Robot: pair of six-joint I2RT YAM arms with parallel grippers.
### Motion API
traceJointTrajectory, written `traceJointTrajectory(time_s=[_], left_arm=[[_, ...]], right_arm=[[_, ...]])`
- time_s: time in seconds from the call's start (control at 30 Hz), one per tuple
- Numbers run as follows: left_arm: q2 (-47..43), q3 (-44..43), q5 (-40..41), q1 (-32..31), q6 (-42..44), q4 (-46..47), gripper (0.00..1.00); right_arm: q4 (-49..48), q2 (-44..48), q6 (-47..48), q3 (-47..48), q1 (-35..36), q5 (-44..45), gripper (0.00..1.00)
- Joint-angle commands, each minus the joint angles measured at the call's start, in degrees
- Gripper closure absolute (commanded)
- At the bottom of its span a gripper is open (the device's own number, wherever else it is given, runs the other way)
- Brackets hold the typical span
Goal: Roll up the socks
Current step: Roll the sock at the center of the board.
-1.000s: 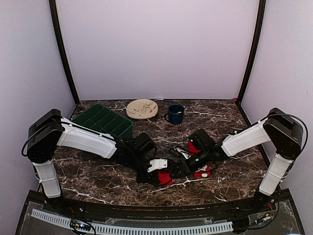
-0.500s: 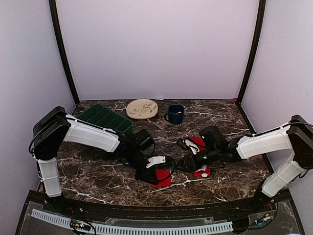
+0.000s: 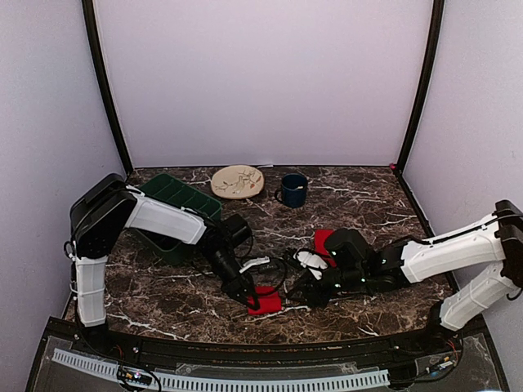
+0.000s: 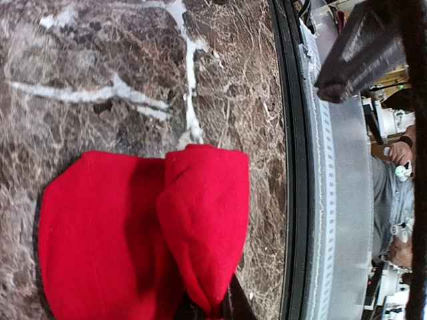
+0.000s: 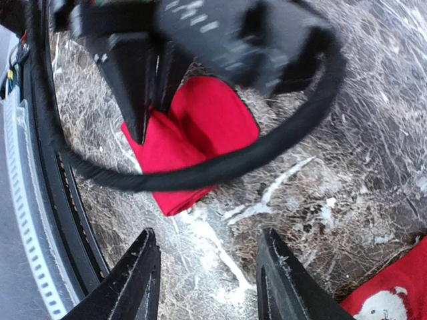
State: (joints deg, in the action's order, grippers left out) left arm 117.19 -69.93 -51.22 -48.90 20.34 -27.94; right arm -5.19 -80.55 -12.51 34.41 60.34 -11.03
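Left fingers (image 4: pixel 233 305) still near the marble table's edge (image 3: pixel 180 325), tight on folded red sock (image 4: pixel 140 227); right fingers (image 5: pixel 279 283) apart.

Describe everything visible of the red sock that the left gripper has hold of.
The red sock is plain bright red fabric, soft and limp, with no white band showing. It rests on the marble table close to the near edge, folded over itself: a narrower rounded flap lies over a wider layer. The left gripper is shut on the edge of the flap, pinching it. Nothing else touches it.
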Motion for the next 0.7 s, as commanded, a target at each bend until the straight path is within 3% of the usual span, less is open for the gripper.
traceJointTrajectory(time_s=[0.0,0.23,0.67], left_arm=[[1.27,-0.66,-5.85,1.14,0.43,-4.28,0.93],[3.87,-2.82,-8.13,1.44,1.96,-7.43,0.92],[5.34,-2.98,-9.47,1.53,3.66,-9.07,0.92]], right_arm=[[-1.01,-0.08,5.57,1.78,3.37,4.02,0.54],[0.69,-5.30,10.87,6.89,7.71,5.88,0.53],[1.91,-13.48,15.47,12.16,8.63,3.95,0.51]])
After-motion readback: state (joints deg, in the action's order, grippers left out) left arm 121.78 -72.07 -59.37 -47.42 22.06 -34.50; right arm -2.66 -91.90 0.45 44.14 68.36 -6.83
